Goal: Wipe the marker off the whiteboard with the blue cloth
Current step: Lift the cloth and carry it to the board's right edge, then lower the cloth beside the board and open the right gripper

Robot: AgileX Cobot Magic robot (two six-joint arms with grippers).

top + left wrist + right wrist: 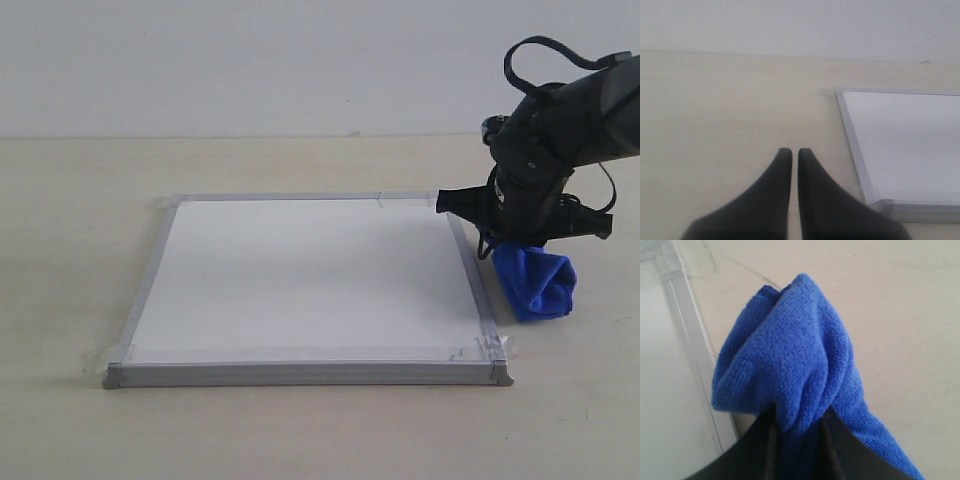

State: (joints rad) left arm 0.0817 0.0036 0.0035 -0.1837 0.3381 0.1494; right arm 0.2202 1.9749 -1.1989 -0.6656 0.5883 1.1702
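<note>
The whiteboard (300, 280) lies flat on the table, grey-framed with taped corners. Its white surface looks clean, and no dark-red marker line shows in any view. The blue cloth (540, 285) hangs bunched just off the board's right edge, touching or nearly touching the table. My right gripper (520, 235) is shut on its top. In the right wrist view the blue cloth (790, 365) bulges out between the fingers of the right gripper (797, 422), beside the board's frame (690, 340). My left gripper (791, 152) is shut and empty over bare table, left of the board's corner (872, 197).
The beige table (80, 250) spreads around the board, with a pale wall behind it. Clear tape patches (500, 348) stick out at the board's corners. The left arm is outside the exterior view.
</note>
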